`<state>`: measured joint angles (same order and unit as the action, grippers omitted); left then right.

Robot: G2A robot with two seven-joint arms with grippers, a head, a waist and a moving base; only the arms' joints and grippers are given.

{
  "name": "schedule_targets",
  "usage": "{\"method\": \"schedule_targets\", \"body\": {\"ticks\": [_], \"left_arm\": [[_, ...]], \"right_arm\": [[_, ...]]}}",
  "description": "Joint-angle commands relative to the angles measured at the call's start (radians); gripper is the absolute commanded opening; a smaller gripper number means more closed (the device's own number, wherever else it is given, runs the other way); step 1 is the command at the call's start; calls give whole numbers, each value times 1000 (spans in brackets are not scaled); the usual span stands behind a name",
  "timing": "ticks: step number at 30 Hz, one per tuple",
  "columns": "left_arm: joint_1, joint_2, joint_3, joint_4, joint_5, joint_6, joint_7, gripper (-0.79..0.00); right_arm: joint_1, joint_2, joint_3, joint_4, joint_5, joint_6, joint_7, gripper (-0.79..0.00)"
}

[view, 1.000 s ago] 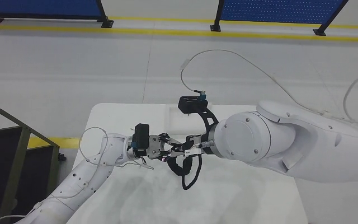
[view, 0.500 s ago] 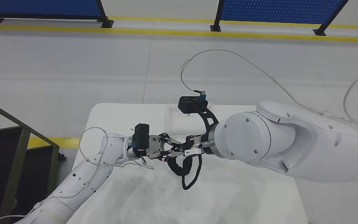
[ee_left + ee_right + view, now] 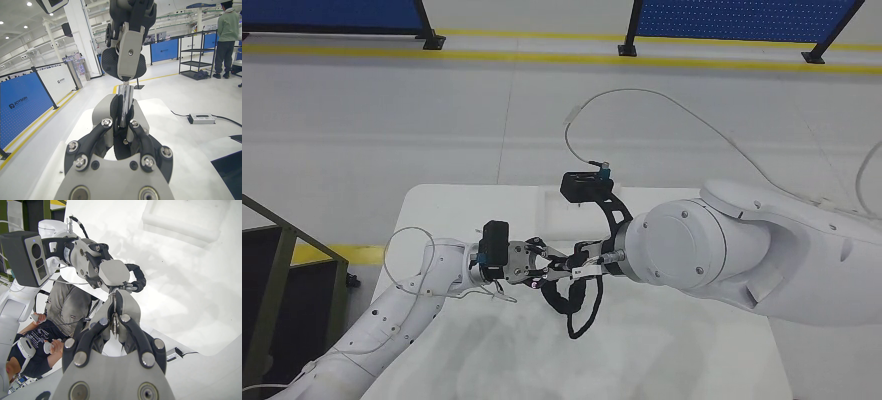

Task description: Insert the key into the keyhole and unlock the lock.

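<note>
**Top view.** left gripper [image 3: 525, 266] & right gripper [image 3: 564, 268] nose to nose in air over counter [image 3: 442, 215], approx. mid, nearer far edge. Below them a black cable [image 3: 580, 300] droops in a loop.

**Left wrist view.** Item: lock [image 3: 125, 102], chrome barrel, left jaws clamped on its sides. Long axis runs gripper to gripper; keyhole end faces right gripper. Item: key [image 3: 126, 83], tip at keyhole, pointing along barrel axis. Depth of entry: can't tell.

**Right wrist view.** Right jaws pressed together on flat head of key, ring [image 3: 114, 321] btwn them. Blade in line w/ barrel, aimed at left gripper.

**Handling (est.).** Both look like steel, so stiff and light. Chrome likely slick, so grip barrel mid-length across its round sides, firm. The key is thin. Hold it by the flat head, faces against the jaws, else it prob. twists in the grip on turning. Cable floppy, no use as a hold.
</note>
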<state>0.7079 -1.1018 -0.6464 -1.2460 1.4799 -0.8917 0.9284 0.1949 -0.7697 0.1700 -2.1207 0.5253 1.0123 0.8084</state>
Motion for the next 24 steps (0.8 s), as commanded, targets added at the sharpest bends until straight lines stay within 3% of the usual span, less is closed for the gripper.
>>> {"method": "schedule_targets", "body": {"ticks": [1,17,24], "left_arm": [[0,0,0,0,0,0,0,-785],[0,0,1,0,0,-2,-2,-785],[36,2,-30,-49,-43,6,-88,-785]], "right_arm": [[0,0,0,0,0,0,0,-785],[-14,1,0,1,0,-22,-11,-785],[-29,-4,0,4,-60,-28,27,-785]]}}
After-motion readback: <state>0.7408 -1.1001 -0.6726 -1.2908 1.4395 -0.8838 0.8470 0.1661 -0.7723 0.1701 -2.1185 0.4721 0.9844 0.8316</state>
